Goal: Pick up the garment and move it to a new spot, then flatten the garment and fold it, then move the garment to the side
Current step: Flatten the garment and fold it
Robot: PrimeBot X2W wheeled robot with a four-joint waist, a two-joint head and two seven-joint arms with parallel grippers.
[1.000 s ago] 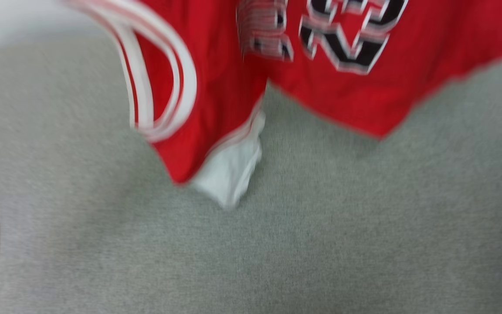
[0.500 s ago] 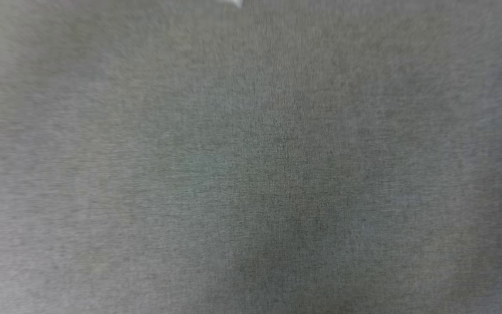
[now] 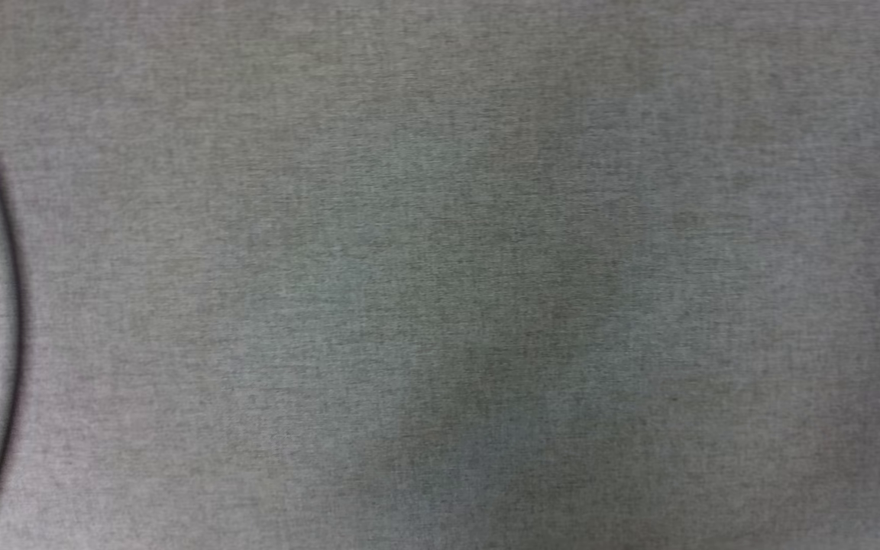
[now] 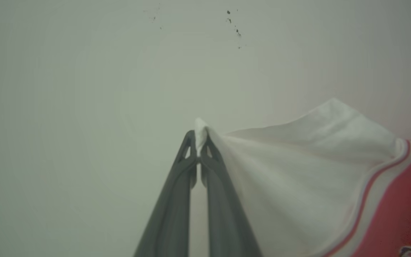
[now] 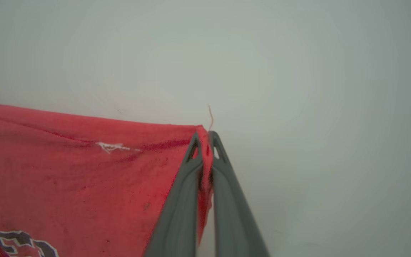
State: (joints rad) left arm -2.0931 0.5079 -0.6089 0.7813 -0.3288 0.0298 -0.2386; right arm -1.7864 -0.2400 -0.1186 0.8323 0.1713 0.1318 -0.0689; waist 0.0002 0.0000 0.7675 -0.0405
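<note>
Garment (image 4: 298,171), single, is pinched by left end effector (image 4: 200,138) and right end effector (image 5: 206,139).

Grey, finely woven surface (image 3: 486,191), slightly blurred. A thin dark curved line (image 3: 16,305) is noted on it; whether a cable or a marking cannot be told. A darker patch (image 3: 501,367) is seen on the weave well right of that line.

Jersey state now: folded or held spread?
Held up, not laid folded: left gripper pinches the white sleeve tip, right gripper pinches a red corner of the jersey, cloth taut from each. Fully spread: cannot tell.
</note>
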